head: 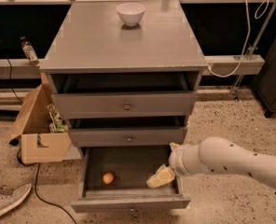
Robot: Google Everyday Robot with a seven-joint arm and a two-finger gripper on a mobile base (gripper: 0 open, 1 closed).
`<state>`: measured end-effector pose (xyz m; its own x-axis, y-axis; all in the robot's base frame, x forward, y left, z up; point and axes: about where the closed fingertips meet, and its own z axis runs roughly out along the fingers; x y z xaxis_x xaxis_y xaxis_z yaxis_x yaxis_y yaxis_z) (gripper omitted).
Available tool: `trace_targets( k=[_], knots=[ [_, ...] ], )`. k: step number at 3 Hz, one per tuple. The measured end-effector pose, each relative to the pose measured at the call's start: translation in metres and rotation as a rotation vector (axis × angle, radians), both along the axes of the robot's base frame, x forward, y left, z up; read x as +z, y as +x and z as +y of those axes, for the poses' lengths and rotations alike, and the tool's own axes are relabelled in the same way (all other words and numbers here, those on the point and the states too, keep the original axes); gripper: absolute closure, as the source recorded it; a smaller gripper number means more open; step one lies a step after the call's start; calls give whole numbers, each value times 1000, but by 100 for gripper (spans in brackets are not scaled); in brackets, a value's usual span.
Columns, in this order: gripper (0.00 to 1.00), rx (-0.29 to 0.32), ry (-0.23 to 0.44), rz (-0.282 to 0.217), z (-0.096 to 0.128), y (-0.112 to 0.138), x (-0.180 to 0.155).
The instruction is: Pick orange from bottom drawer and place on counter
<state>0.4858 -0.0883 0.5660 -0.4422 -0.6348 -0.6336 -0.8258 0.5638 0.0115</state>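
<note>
Shoe [5,204] lies nearest, on the speckled floor at the lower left. Just beyond it, the bottom drawer [128,203] stands pulled out, with its low grey front toward the camera and its dark floor exposed. The orange [108,178] rests on that floor, left of centre, with nothing touching it. The pale yellow gripper [160,177] hangs inside the drawer's right half, apart from the orange; whether it is apart or together cannot be told. The white arm [222,160] behind it reaches in from the right. A cardboard box [37,134] sits open on the floor to the cabinet's left. Above, the middle drawer [128,136] and the top drawer [124,105] each stand slightly out. Farthest back, the grey worktop [110,41] carries a white bowl [130,13] near its back edge.
</note>
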Motion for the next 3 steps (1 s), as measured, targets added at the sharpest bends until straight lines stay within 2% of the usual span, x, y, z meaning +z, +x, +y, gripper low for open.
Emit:
trace_targets(
  k=[1, 2, 3],
  knots=[
    [0, 58, 58, -43, 7, 20, -15],
    [0, 179, 101, -114, 20, 52, -53],
    [0, 256, 134, -87, 46, 65, -126]
  ],
)
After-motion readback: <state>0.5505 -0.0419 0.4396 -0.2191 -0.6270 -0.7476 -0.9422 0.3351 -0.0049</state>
